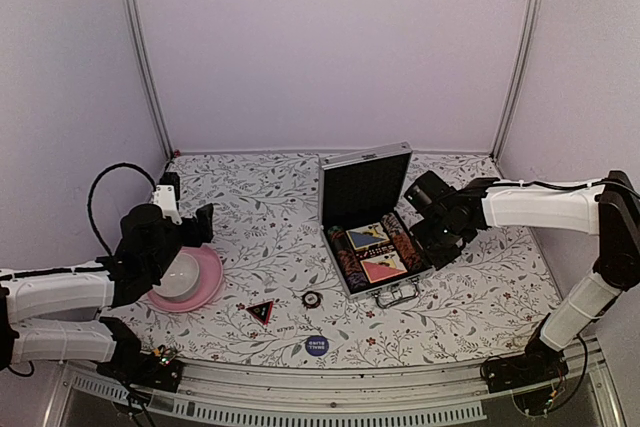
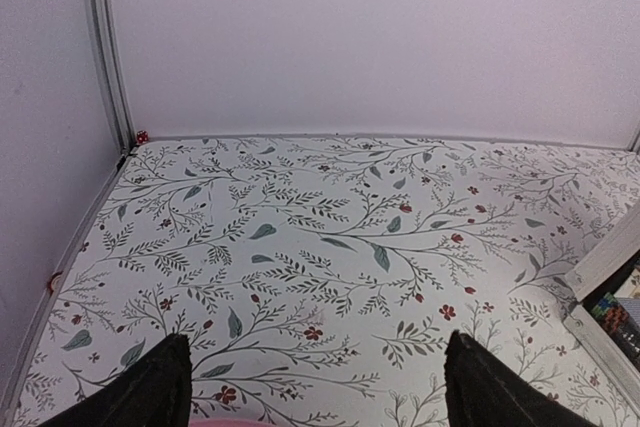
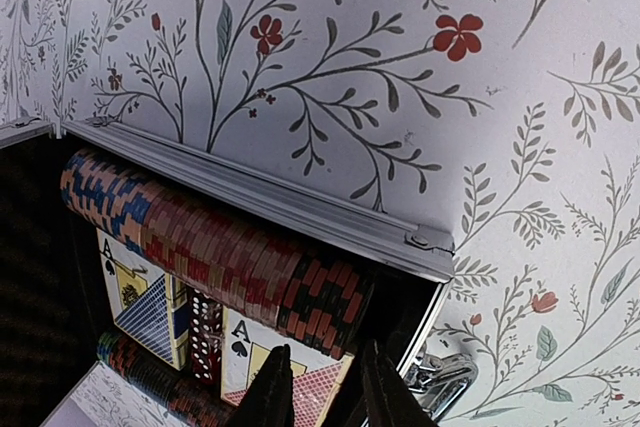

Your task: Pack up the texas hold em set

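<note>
Closest to you, near the front edge of the table [image 1: 250, 197], sits the blue disc [image 1: 316, 345]. Now start at the left. Your left fingers [image 1: 205, 219] hang over the pink plate [image 1: 205, 287] with the white bowl [image 1: 178, 277] on it. They are spread wide and hold nothing. To the right of the plate, the red-black triangle [image 1: 261, 311] lies flat on the table. One poker chip [image 1: 313, 298] lies near it, farther right. Both are outside the case, like the disc. Next comes the silver case [image 1: 365, 182], open, with its lid standing up at the back. Inside you can see two card decks [image 1: 384, 267] lying face up between rows of striped chips [image 3: 220, 247]. Its metal handle [image 1: 398, 295] sticks out at the front. Your right fingers [image 1: 428, 249] hover over the right front part of the case, a little bit apart, with nothing between them.
</note>
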Tool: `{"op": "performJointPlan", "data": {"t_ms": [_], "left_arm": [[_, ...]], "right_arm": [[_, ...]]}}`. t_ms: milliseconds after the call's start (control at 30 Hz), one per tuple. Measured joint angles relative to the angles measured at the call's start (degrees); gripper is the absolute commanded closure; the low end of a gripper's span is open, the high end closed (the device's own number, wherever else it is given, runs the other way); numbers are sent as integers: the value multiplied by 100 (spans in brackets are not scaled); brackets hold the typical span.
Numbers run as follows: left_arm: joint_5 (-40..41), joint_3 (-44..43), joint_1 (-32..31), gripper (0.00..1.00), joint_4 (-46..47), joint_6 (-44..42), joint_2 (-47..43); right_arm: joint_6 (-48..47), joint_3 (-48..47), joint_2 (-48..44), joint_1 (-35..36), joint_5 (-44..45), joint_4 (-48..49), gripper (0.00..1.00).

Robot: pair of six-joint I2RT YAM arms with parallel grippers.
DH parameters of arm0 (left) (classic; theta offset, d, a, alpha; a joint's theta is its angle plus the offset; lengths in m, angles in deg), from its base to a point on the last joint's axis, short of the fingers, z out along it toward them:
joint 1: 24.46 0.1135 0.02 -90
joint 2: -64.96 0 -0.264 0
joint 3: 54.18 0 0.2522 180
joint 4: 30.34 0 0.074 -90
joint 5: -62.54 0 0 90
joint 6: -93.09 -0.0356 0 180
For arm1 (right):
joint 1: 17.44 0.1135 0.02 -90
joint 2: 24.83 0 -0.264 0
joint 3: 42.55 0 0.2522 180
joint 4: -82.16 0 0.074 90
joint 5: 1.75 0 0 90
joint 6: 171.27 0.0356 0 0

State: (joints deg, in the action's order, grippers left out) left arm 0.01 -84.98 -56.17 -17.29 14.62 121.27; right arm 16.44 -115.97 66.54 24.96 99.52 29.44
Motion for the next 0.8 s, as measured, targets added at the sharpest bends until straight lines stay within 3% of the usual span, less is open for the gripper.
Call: {"op": "performJointPlan", "data": {"t_ms": [500,800], "left_arm": [[-111,0,0,12,9,-22,-2],[-238,-55,0,16,-179,170,-17]], "right_arm": [[-372,133,-472,4,343,74,67],[-1412,975,-2074,4,905,496,36]]}}
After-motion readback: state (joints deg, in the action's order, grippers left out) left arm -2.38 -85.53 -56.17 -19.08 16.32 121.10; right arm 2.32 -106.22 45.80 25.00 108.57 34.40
